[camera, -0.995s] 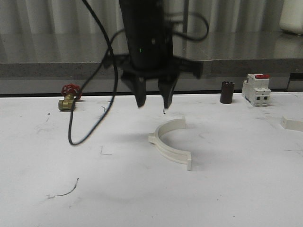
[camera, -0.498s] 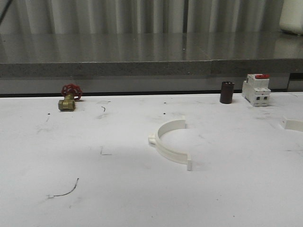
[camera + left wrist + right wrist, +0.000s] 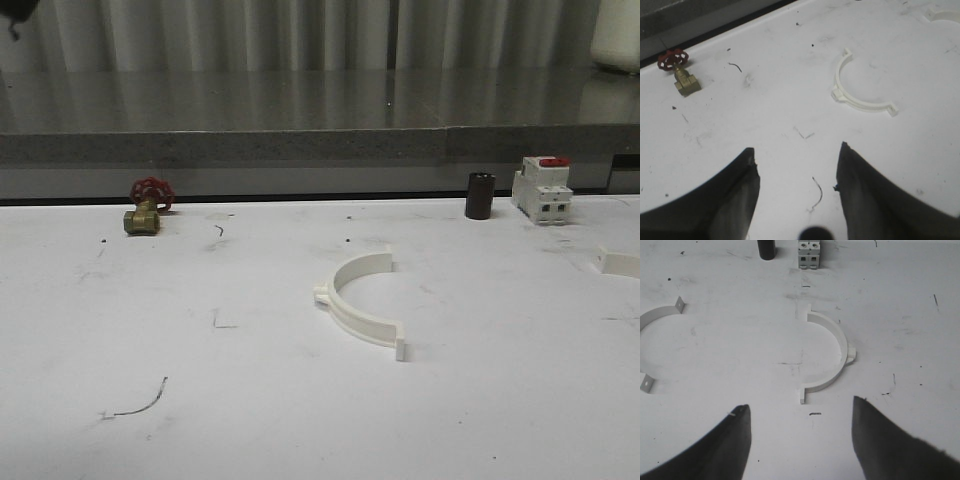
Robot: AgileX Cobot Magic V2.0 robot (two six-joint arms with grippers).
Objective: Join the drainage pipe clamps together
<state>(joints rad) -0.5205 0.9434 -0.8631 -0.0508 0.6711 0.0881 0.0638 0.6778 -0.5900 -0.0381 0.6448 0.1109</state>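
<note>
Two white drainage pipe clamps lie apart on the white table (image 3: 300,420). One half-ring (image 3: 352,316) rests at the middle, its opening facing right and a nub on its left side. The other (image 3: 622,263) is cut off by the right edge of the front view. In the left wrist view, the middle half-ring (image 3: 860,103) lies well beyond my open left gripper (image 3: 797,151). My right gripper (image 3: 800,403) is open too, and hovers just short of the right half-ring (image 3: 842,347), while the middle one (image 3: 657,314) lies off to the side. Nothing sits between either pair of fingers.
A brass valve with a red handwheel (image 3: 145,208) sits at the back left. A dark cylinder (image 3: 479,195) and a white breaker with a red top (image 3: 541,189) stand at the back right. A grey ledge (image 3: 320,145) runs behind the table.
One second ago my left gripper hung open just above the middle half-ring in the front view. It has since pulled away up and to the left. The half-ring lies where it was.
</note>
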